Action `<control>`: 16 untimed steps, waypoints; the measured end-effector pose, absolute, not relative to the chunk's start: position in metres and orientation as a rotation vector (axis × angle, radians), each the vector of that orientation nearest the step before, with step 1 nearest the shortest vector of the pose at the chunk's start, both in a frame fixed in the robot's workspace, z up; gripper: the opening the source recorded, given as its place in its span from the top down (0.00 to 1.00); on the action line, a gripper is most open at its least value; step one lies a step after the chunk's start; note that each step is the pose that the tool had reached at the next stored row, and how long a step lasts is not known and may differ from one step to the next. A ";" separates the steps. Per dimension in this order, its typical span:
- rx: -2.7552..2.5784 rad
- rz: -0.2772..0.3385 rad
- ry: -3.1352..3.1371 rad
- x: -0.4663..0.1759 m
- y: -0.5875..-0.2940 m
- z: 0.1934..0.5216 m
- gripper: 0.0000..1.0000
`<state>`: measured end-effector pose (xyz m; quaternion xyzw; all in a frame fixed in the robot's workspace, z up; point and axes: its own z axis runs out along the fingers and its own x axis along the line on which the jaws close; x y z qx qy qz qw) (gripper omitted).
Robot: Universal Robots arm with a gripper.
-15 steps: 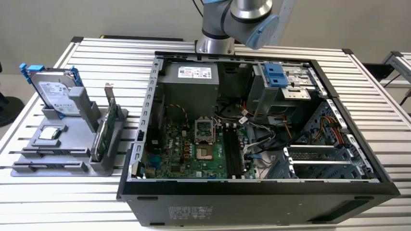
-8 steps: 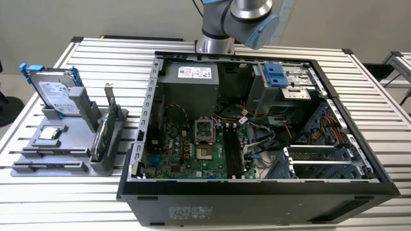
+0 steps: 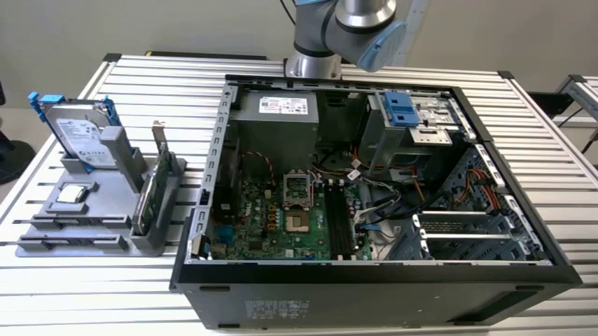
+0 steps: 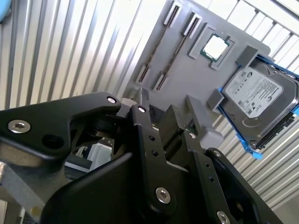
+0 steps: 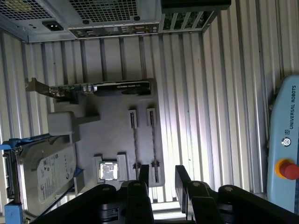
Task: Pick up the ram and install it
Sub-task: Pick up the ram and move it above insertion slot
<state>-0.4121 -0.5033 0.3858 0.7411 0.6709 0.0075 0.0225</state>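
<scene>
Two thin ram sticks stand on edge in the slotted holders of a grey parts tray (image 5: 112, 135). One ram stick (image 5: 134, 142) is beside the other (image 5: 153, 142), and both appear in the second wrist view as dark thin lines (image 4: 161, 42). My gripper (image 5: 162, 176) hovers high above the tray's edge, open, with nothing between its black fingers (image 5: 143, 173). The ram sticks lie just beyond the fingertips, not touched. In the exterior view the tray (image 3: 98, 210) sits left of the open computer case (image 3: 374, 280), whose long dark memory slots (image 3: 338, 220) lie beside the processor socket.
On the tray also stand a silver hard drive with blue rails (image 3: 80, 133), a green card with a metal bracket (image 3: 154, 182) and a square processor chip (image 5: 108, 170). The arm's column (image 3: 327, 35) rises behind the case. A teach pendant with a red button (image 5: 285, 163) lies on the slatted table.
</scene>
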 end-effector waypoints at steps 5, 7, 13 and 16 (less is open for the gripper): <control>2.295 0.023 2.078 -0.412 -0.502 0.385 0.00; 2.295 0.023 2.078 -0.412 -0.501 0.385 0.00; 2.295 0.023 2.078 -0.412 -0.500 0.385 0.00; 2.295 0.023 2.078 -0.412 -0.499 0.384 0.00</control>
